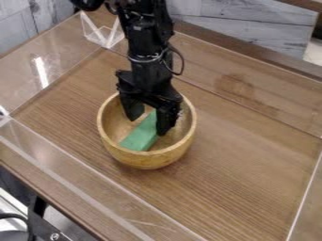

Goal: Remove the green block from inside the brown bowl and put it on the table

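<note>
So the pincer (150,106) is wide open, both black fingers spread well apart and pointing down into the bowl (147,154). It's not gripping anything that I can see. One finger is over on the left side of the bowl, the other on the right, with the green block (141,136) lying between and a bit nearer. The right finger comes really close to the block's far end, but I honestly can't tell from this angle whether they touch.

The block is still inside the bowl, lying on the bottom at a slant, near end to the left and far end to the right. The bowl is light brown and round with a thick rim, and it's sitting on the brown wood-grain desk (239,141), left of the middle.

Going outward, the black arm (145,24) drops in from the far side, with a thin cable (180,58) looping off its right. Left of the arm there's some clear plastic thing (101,30) standing on the desk. More black cable (15,218) is down in the near left corner, and pale grey wood-look boards (258,30) run along the far side. Can't read any brands, labels or writing anywhere.
</note>
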